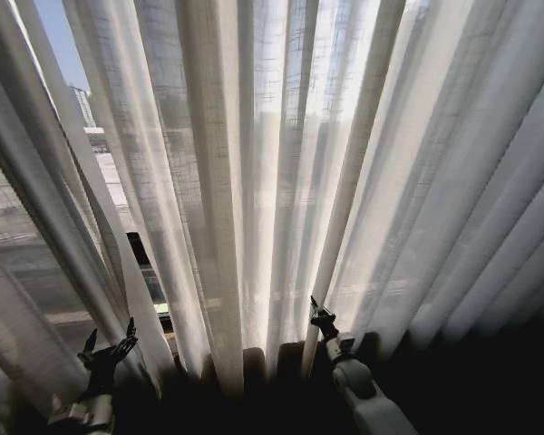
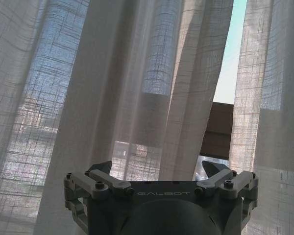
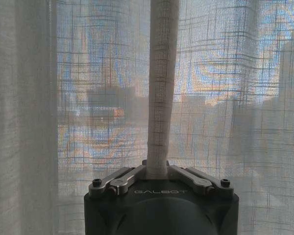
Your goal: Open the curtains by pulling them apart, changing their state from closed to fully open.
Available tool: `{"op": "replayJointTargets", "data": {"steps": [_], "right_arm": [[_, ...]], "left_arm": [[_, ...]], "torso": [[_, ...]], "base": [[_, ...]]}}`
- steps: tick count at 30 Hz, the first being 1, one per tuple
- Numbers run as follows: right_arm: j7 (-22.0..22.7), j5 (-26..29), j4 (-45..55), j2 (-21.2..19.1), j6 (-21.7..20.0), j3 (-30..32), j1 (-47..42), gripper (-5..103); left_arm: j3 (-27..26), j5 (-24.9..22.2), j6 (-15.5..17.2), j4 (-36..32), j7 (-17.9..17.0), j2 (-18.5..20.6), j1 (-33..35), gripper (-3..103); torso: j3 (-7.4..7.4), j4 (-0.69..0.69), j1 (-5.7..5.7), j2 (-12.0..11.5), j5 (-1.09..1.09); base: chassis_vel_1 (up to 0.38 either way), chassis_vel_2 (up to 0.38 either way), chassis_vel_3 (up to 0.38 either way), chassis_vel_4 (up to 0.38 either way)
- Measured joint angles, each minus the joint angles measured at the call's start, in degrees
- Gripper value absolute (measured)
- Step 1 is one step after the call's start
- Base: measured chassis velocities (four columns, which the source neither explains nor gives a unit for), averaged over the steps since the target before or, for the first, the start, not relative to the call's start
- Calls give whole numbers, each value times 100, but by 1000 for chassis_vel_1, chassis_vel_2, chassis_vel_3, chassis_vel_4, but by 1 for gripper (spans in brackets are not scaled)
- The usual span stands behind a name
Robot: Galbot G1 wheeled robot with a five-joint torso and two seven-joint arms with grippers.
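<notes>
The sheer white pleated curtains hang across the whole window. In the head view my right gripper reaches up at lower centre and is shut on one narrow pleat. That pleat runs straight up from the pinched fingers of the right gripper in the right wrist view. My left gripper stands low on the left, open, close to a curtain fold but holding nothing. In the left wrist view the left gripper has its jaws spread wide, with curtain folds just beyond them.
A narrow gap between two curtain panels shows sky and a dark window bar. Buildings show faintly through the fabric. The floor strip below the curtain hem is dark.
</notes>
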Motion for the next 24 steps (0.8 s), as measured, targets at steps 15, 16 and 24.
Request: {"op": "replayJointTargets", "data": {"steps": [15, 16, 24], "right_arm": [[-211, 131, -230, -10, 82, 47, 149, 0], [-227, 134, -266, -6, 96, 60, 160, 0], [-319, 156, -332, 1, 122, 130, 182, 0]], "left_arm": [[-1, 0, 0, 0, 0, 1, 0, 100], [-1, 0, 0, 0, 0, 0, 0, 100], [0, 0, 0, 0, 0, 0, 0, 100]], "torso": [[0, 1, 0, 0, 0], [0, 0, 0, 0, 0], [0, -1, 0, 0, 0]], "base": [[-53, -63, 54, 56], [-196, -193, 234, 203], [-242, -272, 254, 244]]}}
